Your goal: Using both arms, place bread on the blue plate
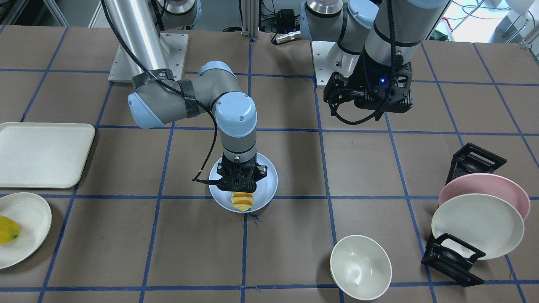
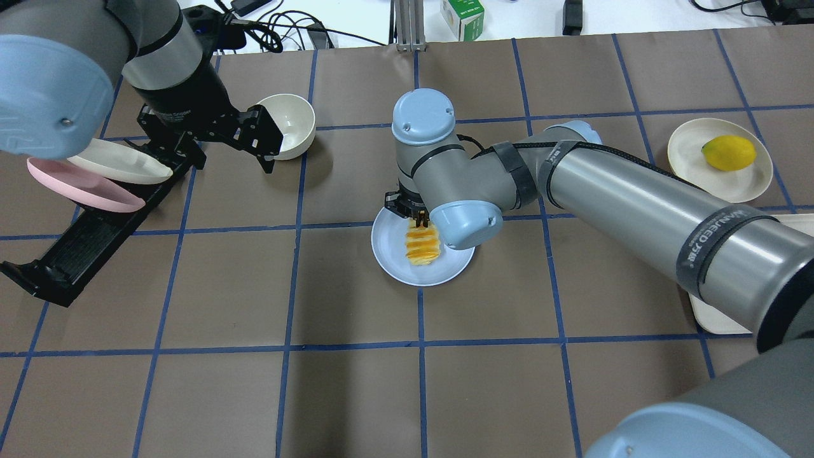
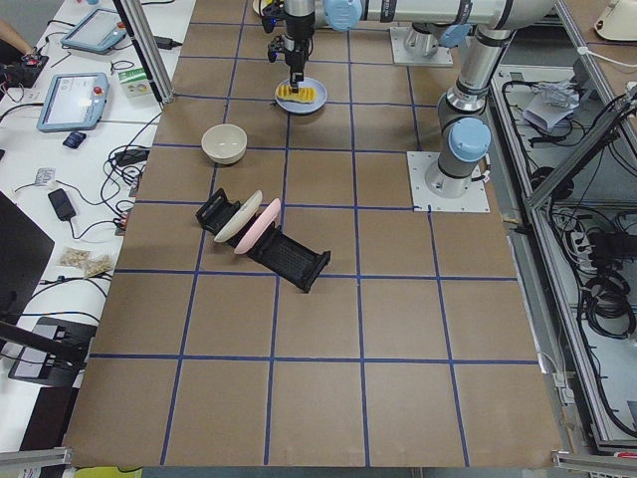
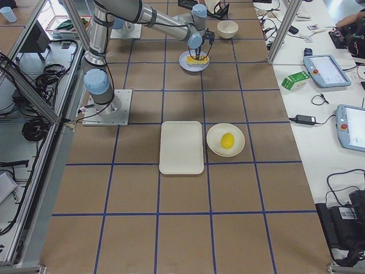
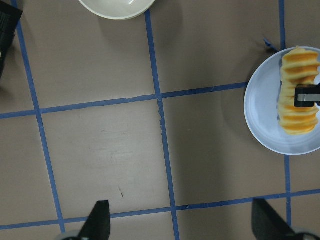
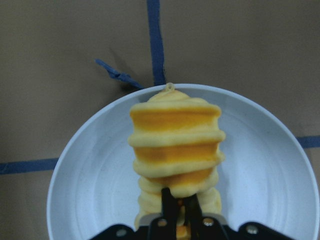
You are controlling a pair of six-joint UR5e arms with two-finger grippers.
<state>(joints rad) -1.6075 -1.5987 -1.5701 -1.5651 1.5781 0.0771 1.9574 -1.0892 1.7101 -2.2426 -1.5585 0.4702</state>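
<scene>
A grey band on the right arm (image 2: 642, 210) is showing white lettering, only partly legible; print on the green-and-white carton (image 2: 463, 18) is too small to read. The bread (image 2: 422, 245), a ridged loaf of orange and pale-yellow segments, is lying inside the blue plate (image 2: 391, 257), a round, shallow, matte dish near the middle of the surface (image 2: 356, 381), which is wearing brown paper gridded with blue tape. The right gripper (image 6: 180, 212) is reaching straight down, its black fingers pinching the loaf. The left gripper (image 5: 183, 222) is hovering with fingers spread wide, holding nothing, near a glossy cream bowl (image 2: 289, 124). A pink plate (image 2: 82, 187) and a cream plate (image 2: 121, 162) are leaning in a black slotted rack (image 2: 82, 245). A smooth yellow fruit (image 2: 729, 152) is sitting on another cream dish (image 2: 687, 165) beside a rounded rectangular tray (image 1: 42, 153).
</scene>
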